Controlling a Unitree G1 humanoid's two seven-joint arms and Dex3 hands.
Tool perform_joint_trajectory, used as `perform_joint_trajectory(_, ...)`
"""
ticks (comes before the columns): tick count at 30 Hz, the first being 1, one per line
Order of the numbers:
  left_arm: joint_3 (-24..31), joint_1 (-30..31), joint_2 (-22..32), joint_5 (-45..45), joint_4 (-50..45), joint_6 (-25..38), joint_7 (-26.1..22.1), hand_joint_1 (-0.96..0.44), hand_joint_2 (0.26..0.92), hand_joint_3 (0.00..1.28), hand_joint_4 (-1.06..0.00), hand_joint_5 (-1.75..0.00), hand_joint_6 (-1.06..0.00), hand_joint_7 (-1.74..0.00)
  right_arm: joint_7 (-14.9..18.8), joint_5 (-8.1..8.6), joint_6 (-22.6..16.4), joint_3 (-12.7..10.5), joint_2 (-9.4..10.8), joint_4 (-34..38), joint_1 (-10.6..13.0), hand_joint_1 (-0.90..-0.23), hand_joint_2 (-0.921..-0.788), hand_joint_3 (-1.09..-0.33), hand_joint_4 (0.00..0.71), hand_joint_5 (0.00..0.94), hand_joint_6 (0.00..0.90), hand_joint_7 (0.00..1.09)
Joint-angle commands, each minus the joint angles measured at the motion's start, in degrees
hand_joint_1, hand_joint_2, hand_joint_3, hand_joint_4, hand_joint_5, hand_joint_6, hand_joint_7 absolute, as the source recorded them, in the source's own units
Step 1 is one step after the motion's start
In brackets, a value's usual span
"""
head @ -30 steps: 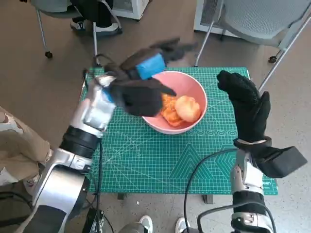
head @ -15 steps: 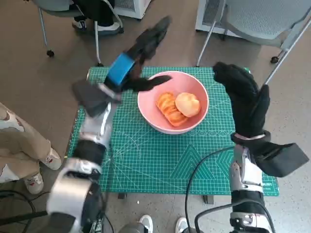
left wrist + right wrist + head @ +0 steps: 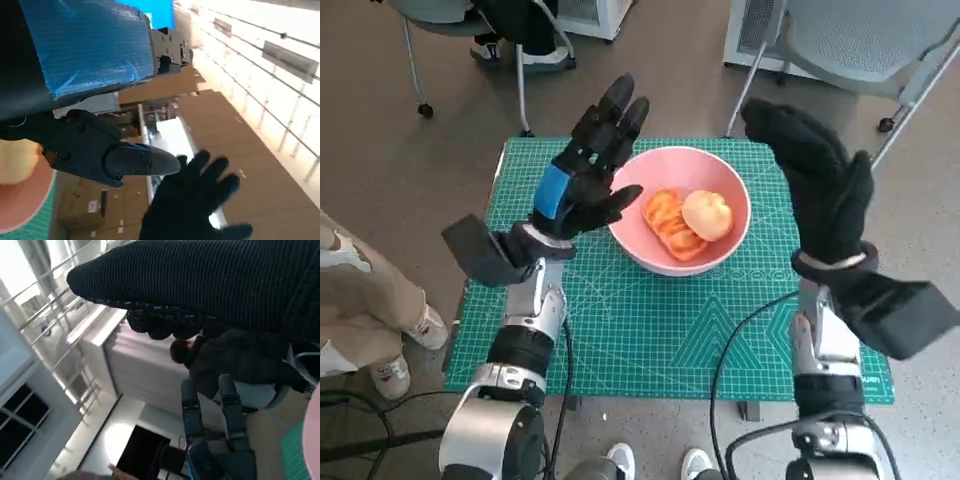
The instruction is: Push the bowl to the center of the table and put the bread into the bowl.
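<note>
the round pink bowl [image 3: 680,222] sits near the far edge of the green cutting mat [image 3: 650,330], with a golden bread roll [image 3: 707,216] inside. the left hand [image 3: 582,180] and the right hand [image 3: 810,180] are raised beside it, fingers spread, holding nothing.

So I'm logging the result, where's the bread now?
In the head view the bread lies inside the pink bowl, on its right side, beside orange pieces.
</note>
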Motion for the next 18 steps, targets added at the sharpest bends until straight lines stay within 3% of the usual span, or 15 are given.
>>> perform_joint_trajectory(1,0.0,1.0,-0.5,0.0,-1.5,-0.7,-0.5,-0.61,0.921,0.26,0.0,0.0,-0.12,-0.01,0.6,-0.61,-0.5,0.0,-0.5,2.9,-0.5,-0.657,-0.921,-0.749,0.23,0.003,0.07,0.48)
perform_joint_trajectory(18,-0.3,2.2,-0.2,0.4,-6.3,-0.5,0.2,-0.6,0.921,0.25,0.0,0.0,-0.13,-0.01,0.2,-0.68,2.2,0.6,-1.3,0.2,0.2,-0.684,-0.921,-0.737,0.234,0.004,0.071,0.48)
